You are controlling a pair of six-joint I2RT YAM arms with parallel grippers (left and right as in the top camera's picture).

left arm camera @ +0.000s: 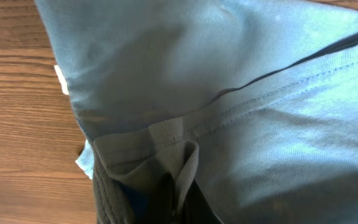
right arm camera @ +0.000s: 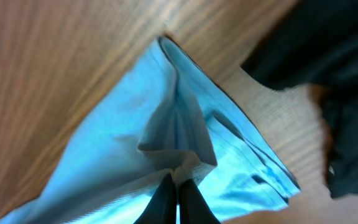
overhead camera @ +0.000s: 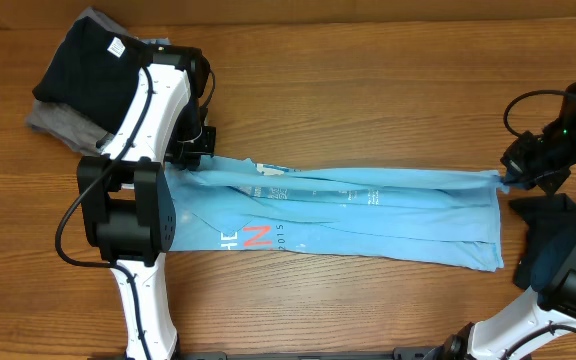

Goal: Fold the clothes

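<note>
The counter [overhead camera: 368,80] is brown wood with the grain running left to right, and the pictures show nothing of the room beyond it. At the far left corner a black garment [overhead camera: 88,65] lies folded on top of a grey garment [overhead camera: 58,122], both well apart from the right arm.

A light blue T-shirt [overhead camera: 368,210] lies across the middle of the counter as a long band drawn out between the two arms. The left tool [overhead camera: 190,158] sits at the shirt's far left corner and the right tool [overhead camera: 508,180] at its far right corner, so the far edge runs in a fairly straight line from one to the other. In the left wrist view the left tool [left arm camera: 178,198] is pressed together on a bunched, ribbed edge of the T-shirt [left arm camera: 241,124], with the cloth rising over the dark fingers. In the right wrist view the right tool [right arm camera: 178,198] is pinched tight on a gathered corner of the T-shirt [right arm camera: 123,155], and folds fan out from that point.

The shirt is doubled lengthwise, with long creases running along it. A print [overhead camera: 253,238] of white and red letters sits near its near left edge. A small white label [left arm camera: 61,79] shows at the cloth's left border. The stitched hem is visible at the right end.
</note>
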